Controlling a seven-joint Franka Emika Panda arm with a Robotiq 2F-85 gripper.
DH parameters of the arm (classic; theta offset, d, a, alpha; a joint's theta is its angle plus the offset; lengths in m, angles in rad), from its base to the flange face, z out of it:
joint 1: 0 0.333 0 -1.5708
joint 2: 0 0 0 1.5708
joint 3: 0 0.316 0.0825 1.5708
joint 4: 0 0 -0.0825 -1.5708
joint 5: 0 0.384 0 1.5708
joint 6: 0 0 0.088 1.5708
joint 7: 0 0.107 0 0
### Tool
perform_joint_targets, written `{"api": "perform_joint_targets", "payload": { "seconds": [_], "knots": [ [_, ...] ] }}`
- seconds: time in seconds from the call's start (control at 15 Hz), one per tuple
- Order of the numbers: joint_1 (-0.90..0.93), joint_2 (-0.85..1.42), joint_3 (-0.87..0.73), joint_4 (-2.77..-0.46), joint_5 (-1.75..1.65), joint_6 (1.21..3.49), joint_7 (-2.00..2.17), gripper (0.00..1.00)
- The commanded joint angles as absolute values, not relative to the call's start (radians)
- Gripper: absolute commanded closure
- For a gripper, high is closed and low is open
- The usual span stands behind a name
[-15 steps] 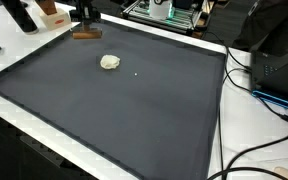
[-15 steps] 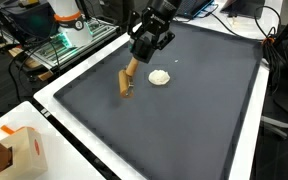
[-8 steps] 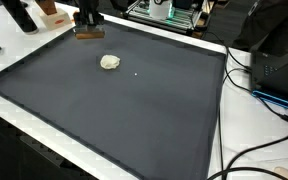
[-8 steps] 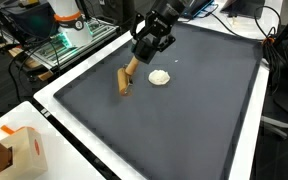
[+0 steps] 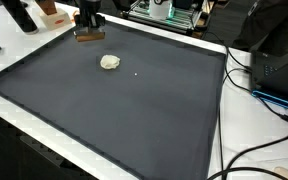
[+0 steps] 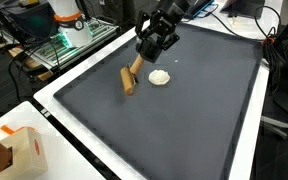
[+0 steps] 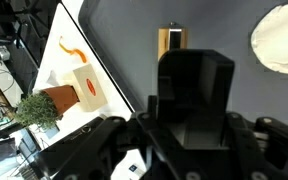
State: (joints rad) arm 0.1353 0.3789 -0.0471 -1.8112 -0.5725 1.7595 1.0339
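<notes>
Wrist view: a wooden roller [image 7: 172, 40] shows just past the dark housing in the foreground, with a white lump [image 7: 282, 38] up and to one side of it on the dark mat [image 7: 214, 20].
Pincer: in an exterior view the pincer [image 6: 144, 57] is clamped tight on the upper end of the wooden roller and has hold of nothing else.
Roller's whereabouts: it hangs from the pincer near the far side of the dark mat. Its lower end is held clear above the surface, not touching it.
Long axis: the wooden roller is tilted, neither upright nor flat. It slants from the pincer down toward the mat's edge and away from the white lump.
Key relation: the white lump lies near the roller's lower half but apart from it, on the side toward the mat's middle. The pincer is above and beside the lump, not over it.
Exterior view: here the wooden roller [image 5: 88, 35] reads as a short brown bar under the pincer, with the white lump [image 5: 110, 62] nearer the camera.
Tabletop: a white tabletop [image 5: 236, 105] carries the dark mat.
Writing: none is readable. A cream box [image 7: 82, 85] beside a potted plant [image 7: 44, 108] bears an orange-red mark too small to make out.
</notes>
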Motion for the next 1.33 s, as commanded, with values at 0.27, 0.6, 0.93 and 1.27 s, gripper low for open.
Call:
{"api": "perform_joint_targets", "payload": {
  "seconds": [0.27, 0.6, 0.93, 1.27],
  "knots": [
    [0.149, 0.393, -0.039, -1.78, -0.583, 1.746, 0.954, 0.76],
    [0.152, 0.393, -0.033, -1.774, -0.582, 1.749, 0.908, 0.76],
    [0.157, 0.396, -0.03, -1.77, -0.586, 1.746, 0.859, 0.76],
    [0.164, 0.395, -0.026, -1.768, -0.587, 1.748, 0.815, 0.76]
  ]
}}
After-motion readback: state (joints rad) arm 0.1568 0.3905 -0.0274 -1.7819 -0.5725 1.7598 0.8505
